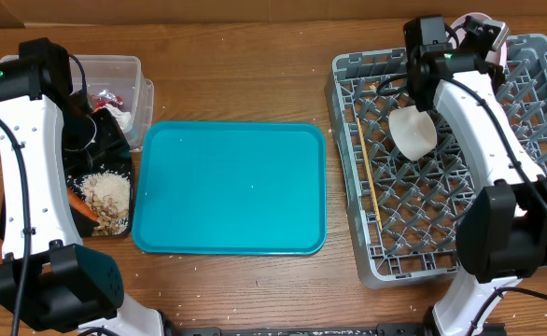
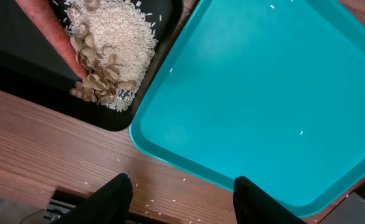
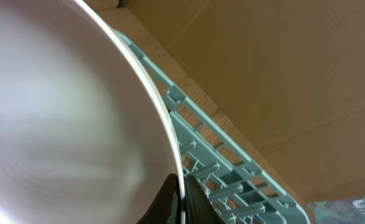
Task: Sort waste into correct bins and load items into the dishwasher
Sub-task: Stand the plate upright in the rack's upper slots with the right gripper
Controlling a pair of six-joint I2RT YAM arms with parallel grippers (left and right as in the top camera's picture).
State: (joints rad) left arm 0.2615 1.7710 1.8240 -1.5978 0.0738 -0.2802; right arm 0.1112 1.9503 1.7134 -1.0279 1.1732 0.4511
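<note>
**Operator:** Rack contents?

**Technician:** The dish rack (image 1: 535, 70) holds a white cup (image 1: 413, 131) and chopsticks (image 1: 368, 177). At its far corner, the right gripper (image 3: 181, 188) is clamped on the rim of the pale pink bowl (image 3: 58, 112).

**Operator:** Bins?

**Technician:** Black tray (image 2: 20, 62): rice (image 2: 120, 31), carrot (image 2: 50, 30), scraps (image 2: 95, 81). Clear tub (image 1: 133, 75): red wrappers (image 1: 105, 98). Left gripper (image 2: 182, 193): fingers apart, holding nothing.

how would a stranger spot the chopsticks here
Start at the big grey dish rack on the right side of the table. Along its left edge, next to the teal tray, the chopsticks lie flat on the grid floor. Unlike the rounded white cup beside them, they form one long, thin, tan wooden line.
</note>
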